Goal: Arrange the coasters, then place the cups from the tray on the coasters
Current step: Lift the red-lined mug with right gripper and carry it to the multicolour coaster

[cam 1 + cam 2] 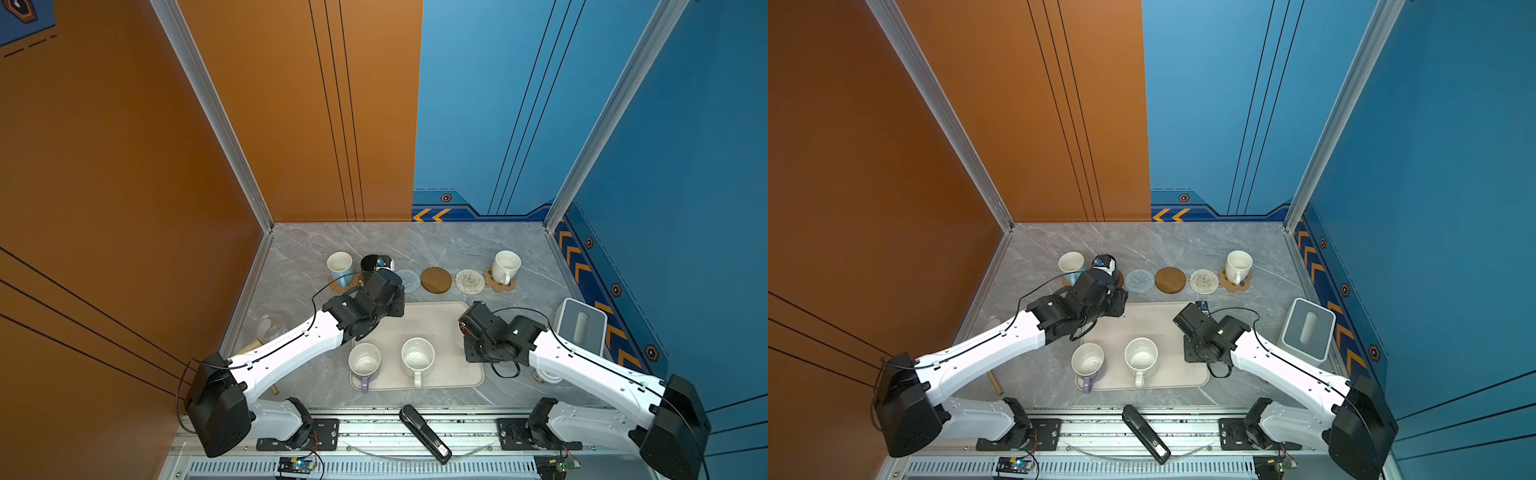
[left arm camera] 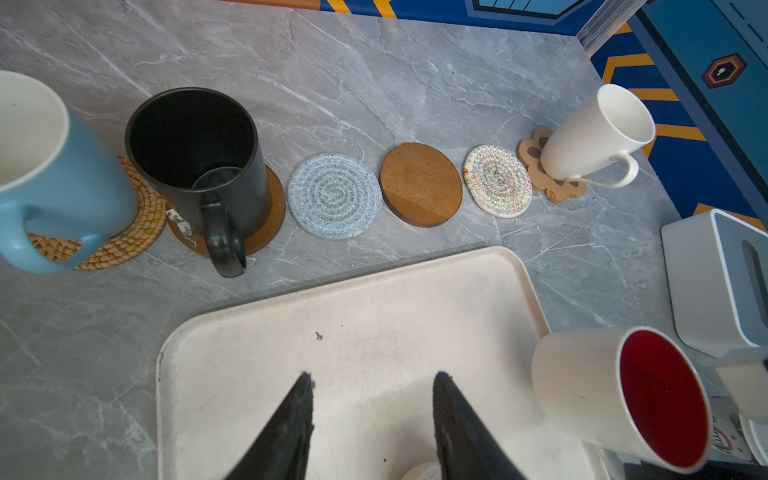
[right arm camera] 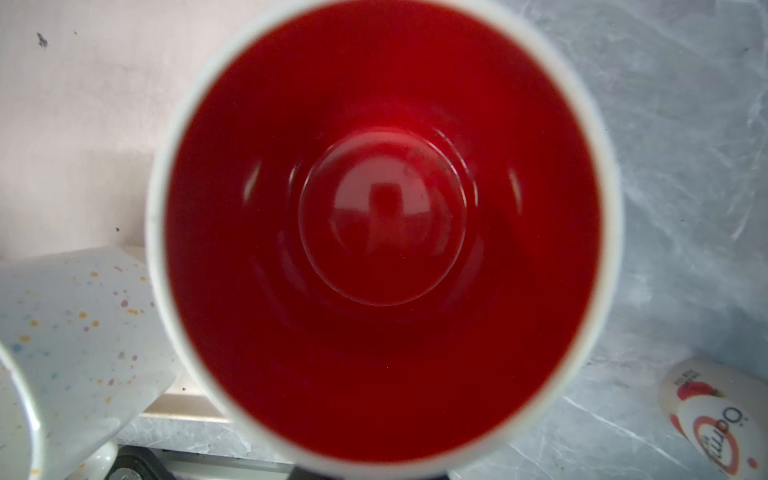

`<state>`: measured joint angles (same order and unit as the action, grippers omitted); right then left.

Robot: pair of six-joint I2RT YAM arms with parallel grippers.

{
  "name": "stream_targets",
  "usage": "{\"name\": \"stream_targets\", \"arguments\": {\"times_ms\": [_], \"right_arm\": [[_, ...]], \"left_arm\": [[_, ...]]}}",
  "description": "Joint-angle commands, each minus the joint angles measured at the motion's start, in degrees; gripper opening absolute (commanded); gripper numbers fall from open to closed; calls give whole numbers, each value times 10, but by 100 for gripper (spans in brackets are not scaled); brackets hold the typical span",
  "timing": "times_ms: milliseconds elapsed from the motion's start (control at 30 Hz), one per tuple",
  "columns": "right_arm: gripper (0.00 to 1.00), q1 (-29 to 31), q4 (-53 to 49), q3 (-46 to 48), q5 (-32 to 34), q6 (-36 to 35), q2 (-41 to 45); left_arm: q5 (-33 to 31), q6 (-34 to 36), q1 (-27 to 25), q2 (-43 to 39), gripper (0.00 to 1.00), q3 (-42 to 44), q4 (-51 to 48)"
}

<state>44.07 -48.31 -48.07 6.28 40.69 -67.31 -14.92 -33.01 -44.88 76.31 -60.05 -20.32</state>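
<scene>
Orange and blue walls enclose a grey marbled table (image 1: 457, 245). At its centre the tray (image 1: 432, 320) is laid flat, its long axis running from 9 to 3 o'clock. The left fingers (image 2: 291, 428) are seen spread apart and empty above the tray's 10 o'clock corner. The right fingers are mostly hidden beneath the red-lined mug (image 3: 382, 232), which they grip. A white box stand (image 1: 582, 324) is set at 3 o'clock of the tray.

Two upright mugs are found on the tray's 6 o'clock half, the lavender mug (image 1: 364, 360) at 7 o'clock and the speckled mug (image 1: 417, 357) just beside it. Both handles are pointed to 6 o'clock. The red-lined mug is located at the tray's 3 o'clock rim, its mouth turned squarely to the right wrist camera. In both top views it is almost wholly covered by the right arm. Its handle is not seen, and the mug is lifted.

At 12 o'clock of the tray a row is laid from 9 to 3 o'clock:
- the light blue mug (image 1: 340, 266) on the rattan coaster (image 2: 124, 245)
- the black mug (image 2: 195, 166) on the covered wooden disc (image 2: 270, 220), half hidden by the left arm in both top views
- the grey-blue crocheted coaster (image 1: 408, 280)
- the bare wooden disc (image 1: 436, 280)
- the whitish crocheted coaster (image 1: 469, 280)
- the plain white mug (image 1: 507, 266) on the paw coaster (image 2: 557, 193)

These three handles are turned toward 6 o'clock.
</scene>
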Motion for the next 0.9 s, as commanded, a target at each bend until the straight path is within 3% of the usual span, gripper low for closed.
{"name": "stream_targets", "arguments": {"times_ms": [0,433,867], "right_arm": [[0,-27,29,-48,-11,-57,-18],[0,-129,62,-171,-36,-155,-151],[0,-218,86,-275,-55,-208,-253]], "left_arm": [[6,0,7,-2,48,4,0],[9,-1,15,-7,48,6,0],[13,-4,18,-7,48,6,0]]}}
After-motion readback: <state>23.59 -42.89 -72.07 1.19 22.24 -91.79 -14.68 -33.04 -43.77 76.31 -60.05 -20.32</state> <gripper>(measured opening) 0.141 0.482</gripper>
